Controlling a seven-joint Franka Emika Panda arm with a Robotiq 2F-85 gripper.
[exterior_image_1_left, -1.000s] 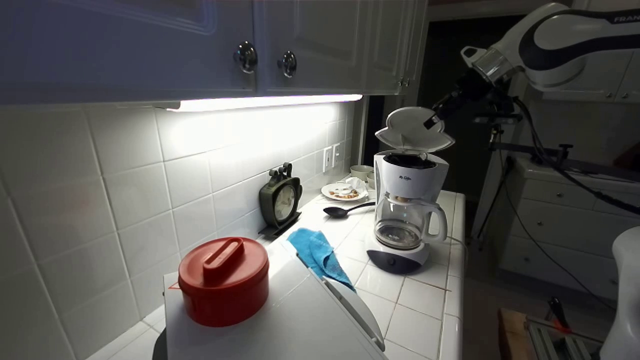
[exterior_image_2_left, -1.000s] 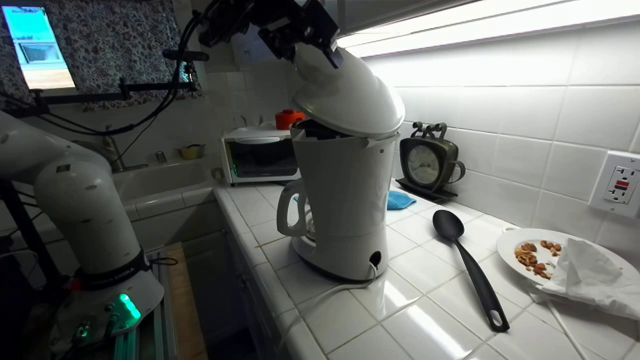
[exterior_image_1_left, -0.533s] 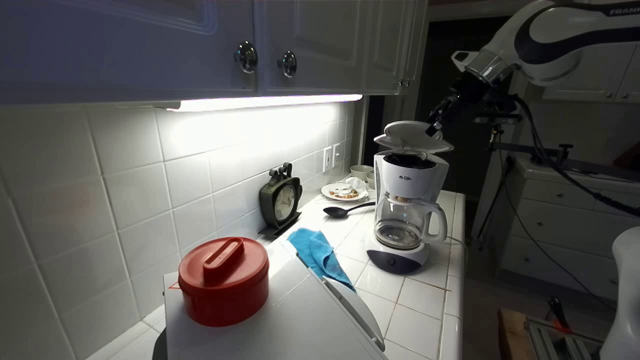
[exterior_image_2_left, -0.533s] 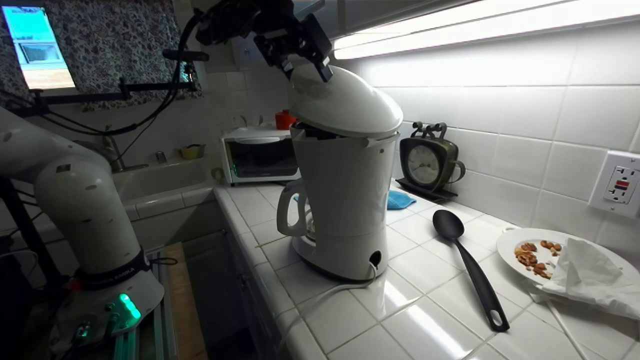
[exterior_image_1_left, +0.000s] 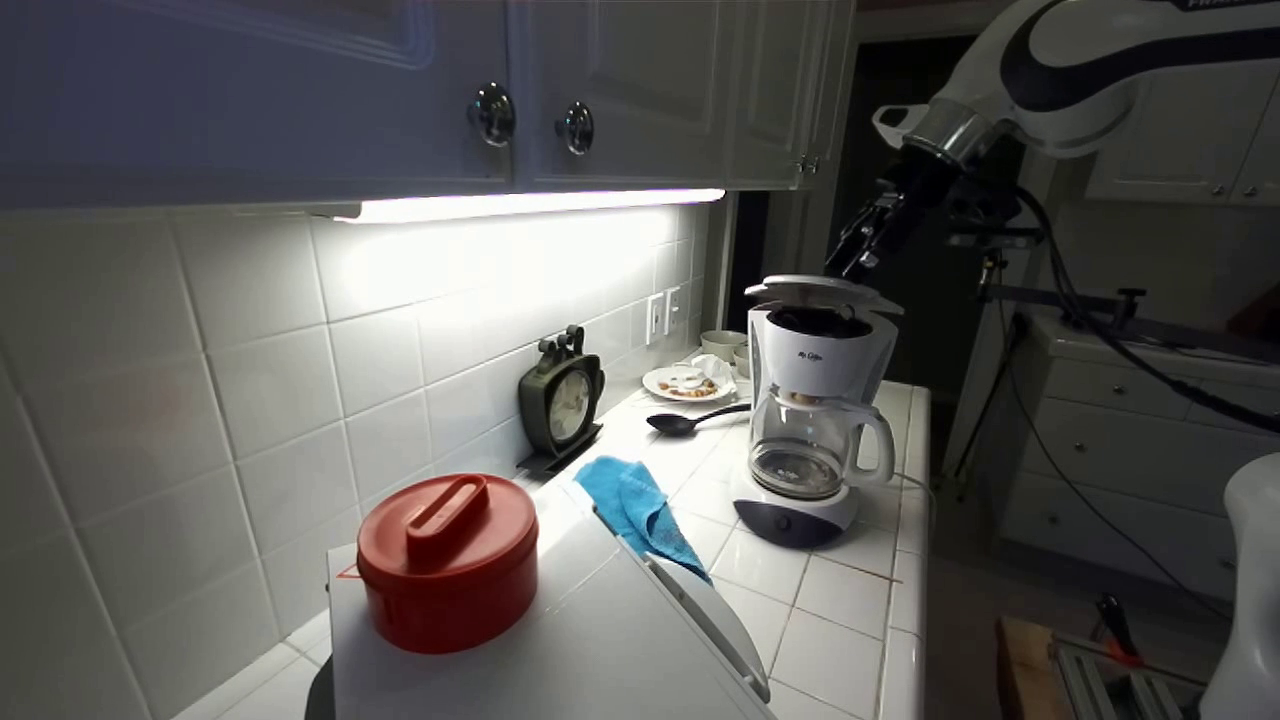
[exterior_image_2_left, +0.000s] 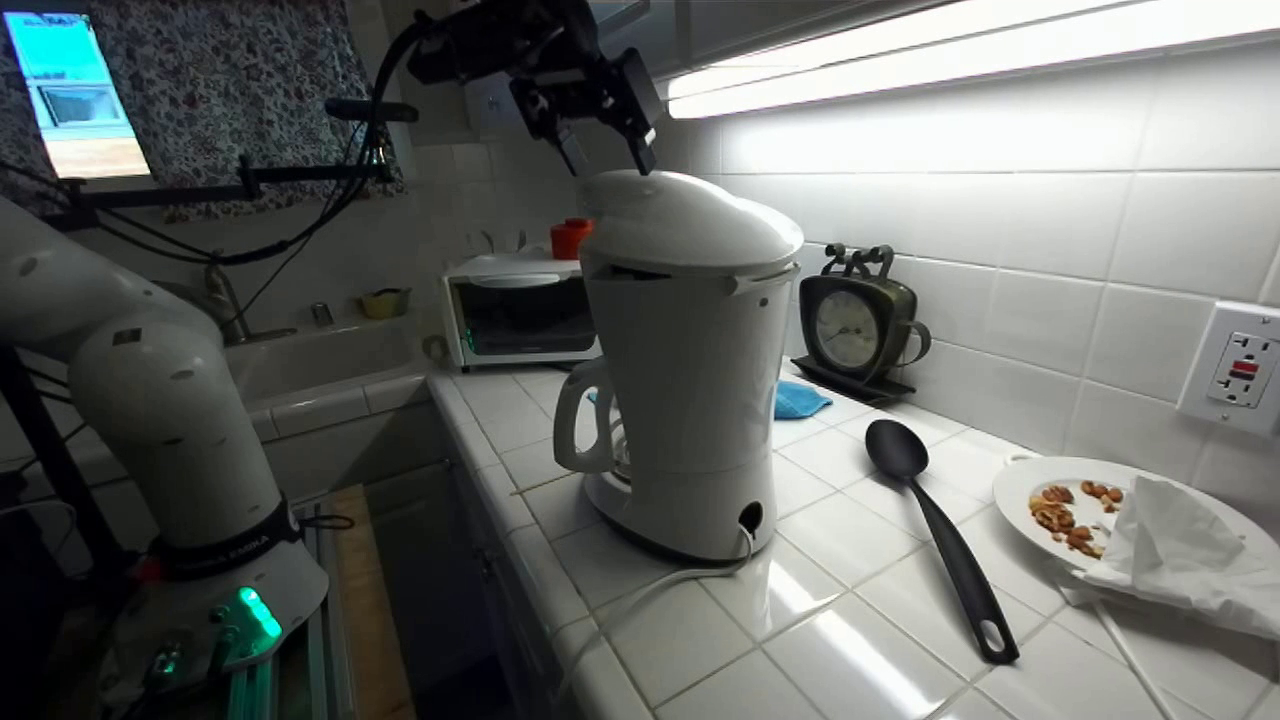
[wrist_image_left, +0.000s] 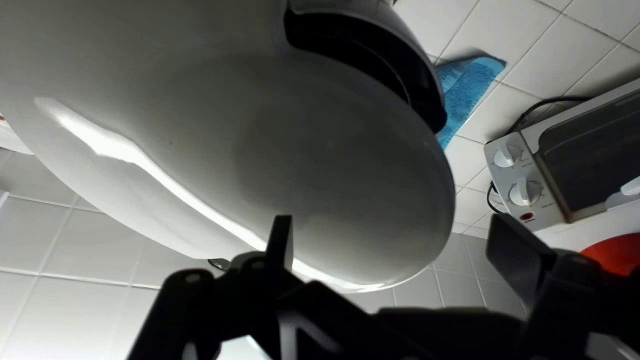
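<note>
- Here's the gripper (exterior_image_2_left: 610, 168), up above the counter (exterior_image_2_left: 700, 645), right at the white lid (exterior_image_2_left: 700, 225) of the coffee maker (exterior_image_2_left: 690, 400).
- The fingers (wrist_image_left: 517, 255) stand wide apart, angled down, with the lid's rounded end showing between them in the wrist view.
- Is a fingertip touching the lid? Very close, but I can't tell.
- And the lid itself: tilted over the machine, hinged at the back, with a dark gap under its front in both exterior views.
- The coffee maker stands upright on the white tiles near the counter's edge, its glass pot (exterior_image_1_left: 800, 450) seated inside, handle toward that edge.
- Behind the machine, a cord (exterior_image_2_left: 670, 580) trails over the tiles.
- Off to the side, a black spoon (exterior_image_2_left: 945, 530) lies between the machine and a plate (exterior_image_2_left: 1010, 490) bearing nuts (exterior_image_2_left: 1055, 515) and a crumpled napkin (exterior_image_2_left: 1180, 540).
- Over by the wall, a clock (exterior_image_2_left: 850, 325); a blue towel (exterior_image_1_left: 640, 510) lies beside the toaster oven (exterior_image_2_left: 520, 320), which carries a red tub (exterior_image_1_left: 447, 570).
</note>
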